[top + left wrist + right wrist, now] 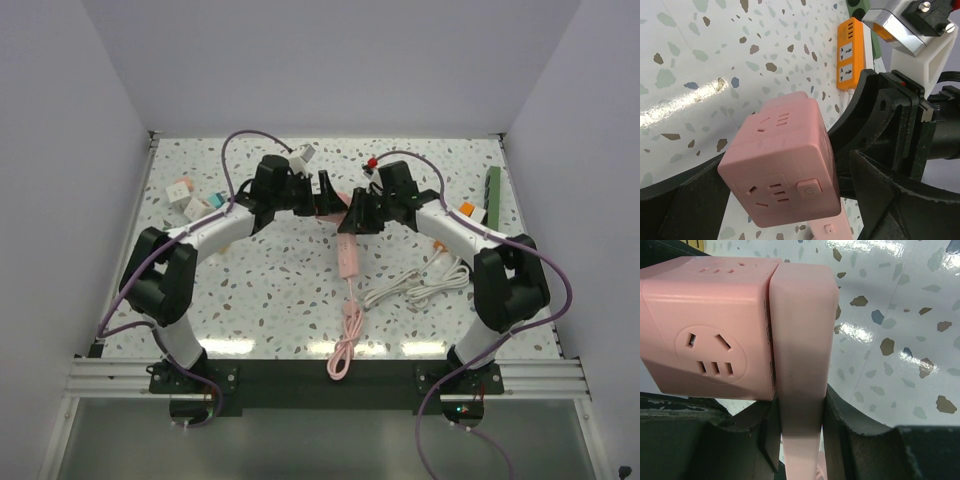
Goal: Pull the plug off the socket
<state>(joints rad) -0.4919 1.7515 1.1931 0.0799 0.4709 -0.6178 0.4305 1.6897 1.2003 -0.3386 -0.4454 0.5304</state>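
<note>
A pink cube socket hangs above the table between my two grippers. It also shows in the right wrist view and in the top view. A flat pink power strip is seated against the cube's side, and its pink cable runs down toward the near edge. My left gripper is closing on the cube, one finger on each side. My right gripper is shut on the power strip, just below the cube. In the top view the left gripper and the right gripper meet at the table's middle back.
An orange power strip lies at the right, beside a green bar. White cables lie in front of the right arm. Small white cube sockets sit at the far left.
</note>
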